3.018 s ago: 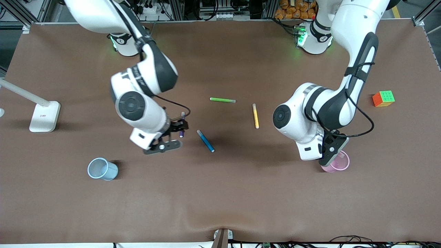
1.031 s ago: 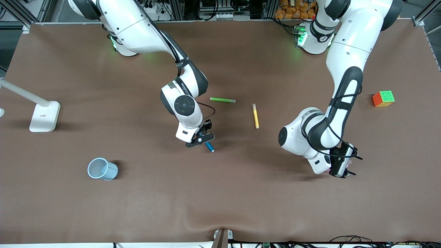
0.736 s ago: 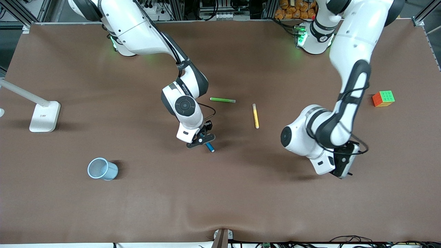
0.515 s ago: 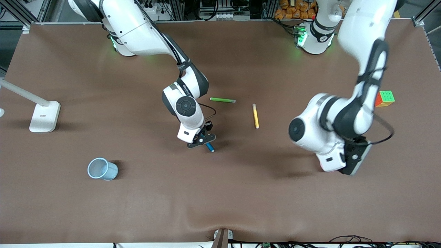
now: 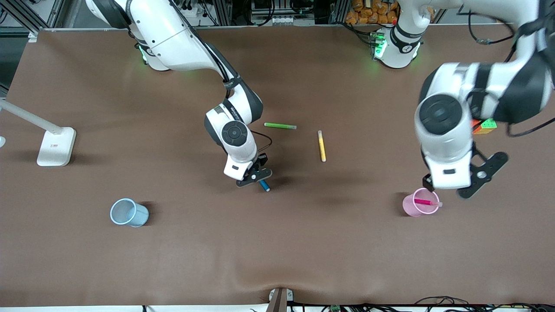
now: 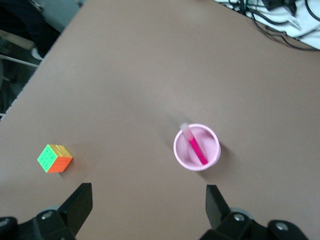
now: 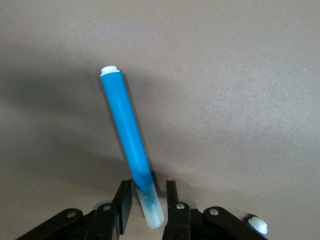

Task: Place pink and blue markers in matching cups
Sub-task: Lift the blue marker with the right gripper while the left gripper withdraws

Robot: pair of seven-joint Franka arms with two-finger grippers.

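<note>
Markers are found in two places. The pink marker (image 5: 423,202) is seen leaning inside the pink cup (image 5: 412,208), its clear cap resting over the rim; in the left wrist view the pink marker (image 6: 196,146) and pink cup (image 6: 182,155) lie out ahead of the left pincer's fingertips, toward the right finger. That left pincer (image 5: 472,184) is raised in the air over the bench (image 5: 303,242) just beside the cup, its fingers spread wide apart and nothing held between them.

The blue marker (image 5: 263,185) lies flat on the bench under the right pincer (image 5: 255,175), which is lowered to the surface near the middle. In the right wrist view the fingers (image 7: 125,200) are seen set on either side of the blue marker (image 7: 127,135) at its clear-capped end, narrow around it, though firm contact cannot be told.

The blue cup (image 5: 128,212) stands apart from the right pincer, toward the right arm's end and nearer the front camera. A green pen (image 5: 280,125), a yellow pen (image 5: 321,145) and a cube (image 6: 54,158) also lie on the bench.
</note>
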